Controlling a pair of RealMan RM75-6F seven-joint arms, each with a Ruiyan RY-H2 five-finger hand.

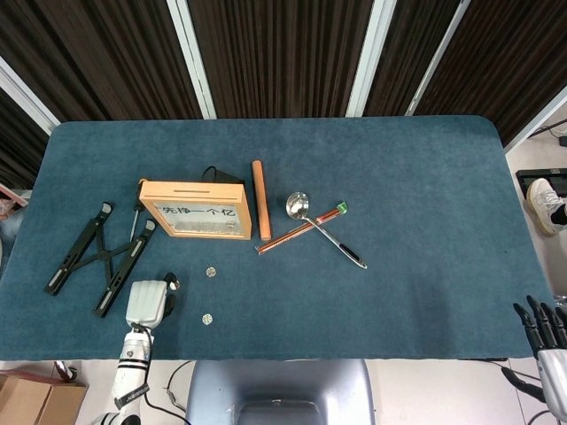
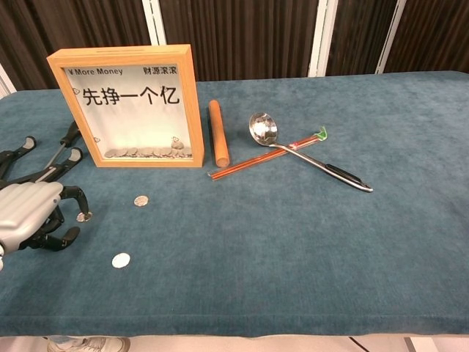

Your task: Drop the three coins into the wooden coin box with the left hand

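Wooden coin box (image 2: 129,105) upright, coins heaped inside; three coins (image 2: 141,200) flat on cloth before it.

Coin box (image 2: 128,106) stands upright at desk (image 1: 425,177) left-centre, coins lying in its bottom. Folding stand (image 1: 99,257) left of it. Rod (image 2: 218,132) just right of box, lengthwise front to back. Right of rod, ladle (image 2: 308,150) crosses over chopsticks (image 2: 267,155). Three loose coins in front of box: one (image 2: 141,200) nearest box, one (image 2: 121,259) toward front edge, one (image 2: 83,217) at left hand (image 2: 33,216) fingers, touching. Right hand (image 1: 547,341) off desk's front right corner.
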